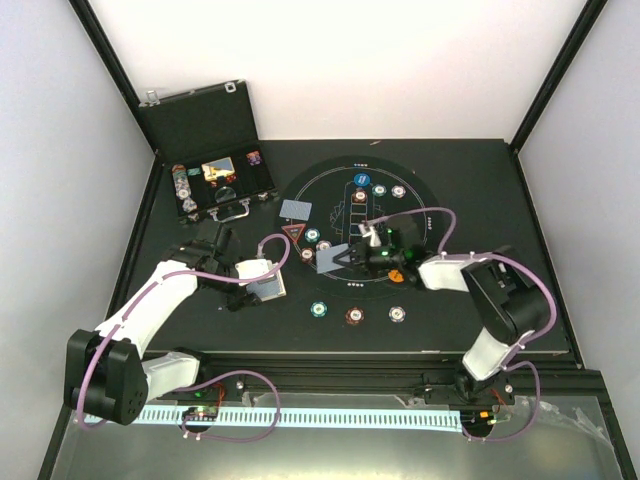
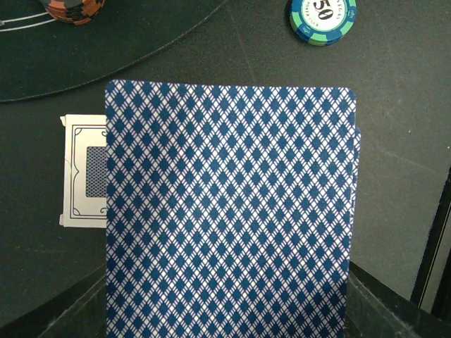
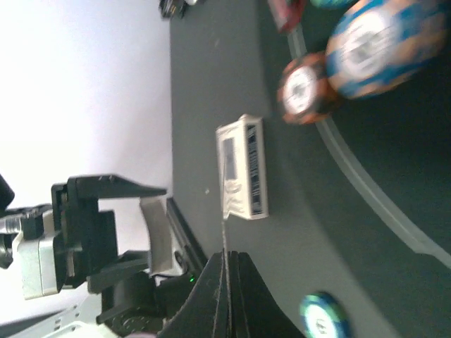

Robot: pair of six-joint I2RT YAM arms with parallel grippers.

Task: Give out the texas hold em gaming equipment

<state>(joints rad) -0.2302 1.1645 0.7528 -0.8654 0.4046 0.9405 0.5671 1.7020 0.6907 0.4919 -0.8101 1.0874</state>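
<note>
Dealing step: cards and chips are going out to places round the mat. Several chips and one card already lie there, so I judge the job part done.
Worktop (image 1: 500,200): black, carrying everything.
Mat (image 1: 335,285): round with white outlines, in the middle of the worktop.
Case (image 1: 200,125): open at the far left corner, with chips inside.
Left jaws: closed part-way on a deck (image 2: 229,211) held roughly flat just off the mat's left edge. The wrist view hides the fingertips behind it.
Right jaws: pinched fully shut on a single card (image 1: 330,258), which shows edge-on in the wrist view and hangs over the mat's left-centre.
Next move: probably carry that card to a player's place. It calls for a low, flat release so the card does not slide.
Box (image 2: 84,172): flat on the worktop just behind the deck.
Dealt card (image 1: 296,210): face down at the mat's left rim.
Triangle (image 1: 293,235): red, just beside the dealt card.
Chips: teal (image 1: 319,309), brown (image 1: 353,316) and grey (image 1: 397,314), spaced along the near rim.
</note>
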